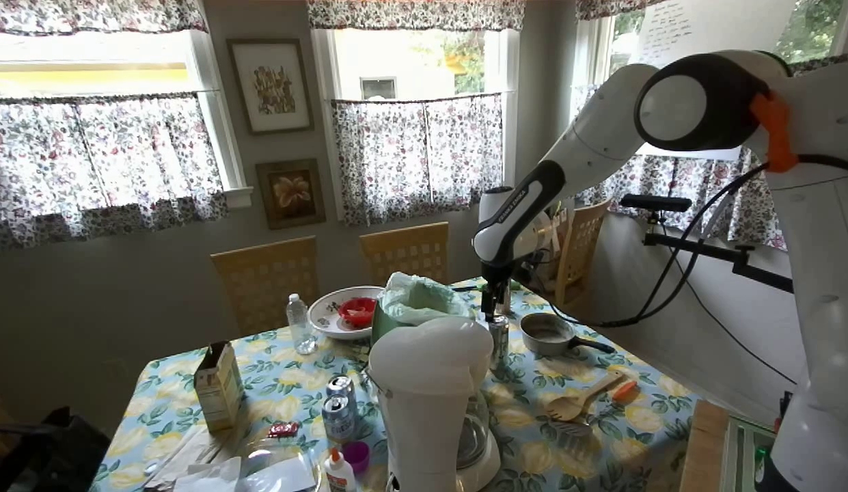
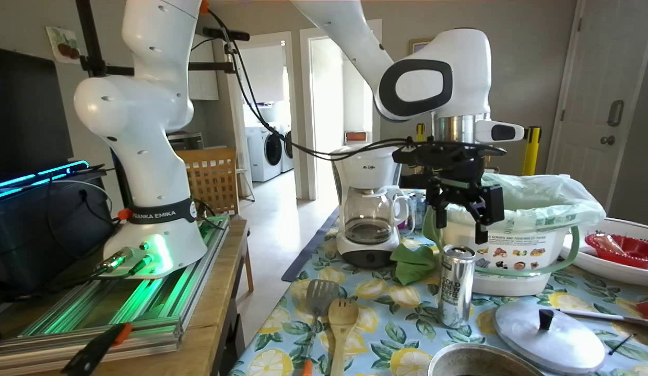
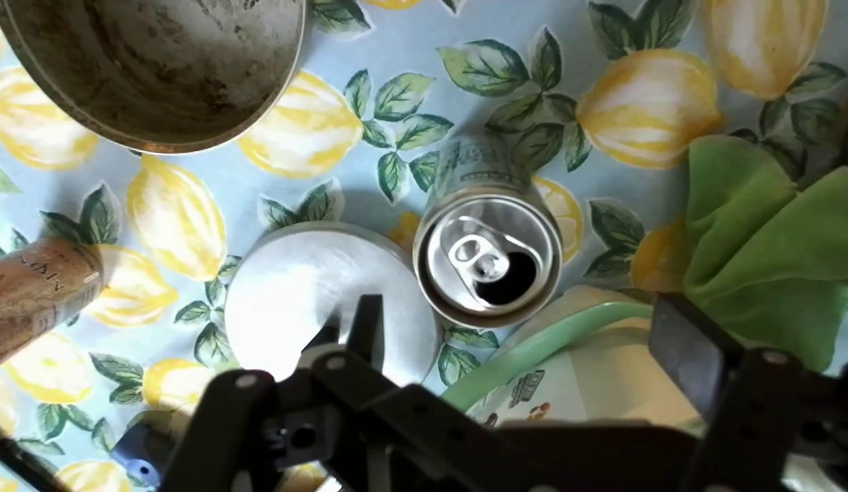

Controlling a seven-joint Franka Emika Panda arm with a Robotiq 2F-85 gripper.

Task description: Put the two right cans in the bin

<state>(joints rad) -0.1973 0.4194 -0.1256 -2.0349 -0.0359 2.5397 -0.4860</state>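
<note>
- The black two-fingered end effector (image 2: 461,227) hangs right of centre in an exterior view, released, its fingers (image 3: 367,331) set wide apart; the tips are near the top of a tall silver drinks can (image 2: 457,287), and I cannot tell whether they touch it.
- That can, one of the task's two, stands upright on the lemon-patterned surface (image 2: 397,339); in the middle of the wrist view I look down on its ring tab and opened mouth.
- Its partner, a copper-brown cylindrical can (image 3: 37,297), shows at the left edge of the wrist view, cut off by the frame.
- The green-lined white plastic bin (image 2: 511,286) rises just behind the silver can, at the right in an exterior view; both cans are outside it.
- A worn grey metal saucepan (image 1: 546,347) sits right of centre in an exterior view.
- A folded bright-green cloth (image 3: 765,253) lies at the right of the wrist view.
- Two blue-and-silver cans (image 1: 339,418) stand close together in an exterior view, lower left of centre, near a white coffee maker (image 1: 424,410).
</note>
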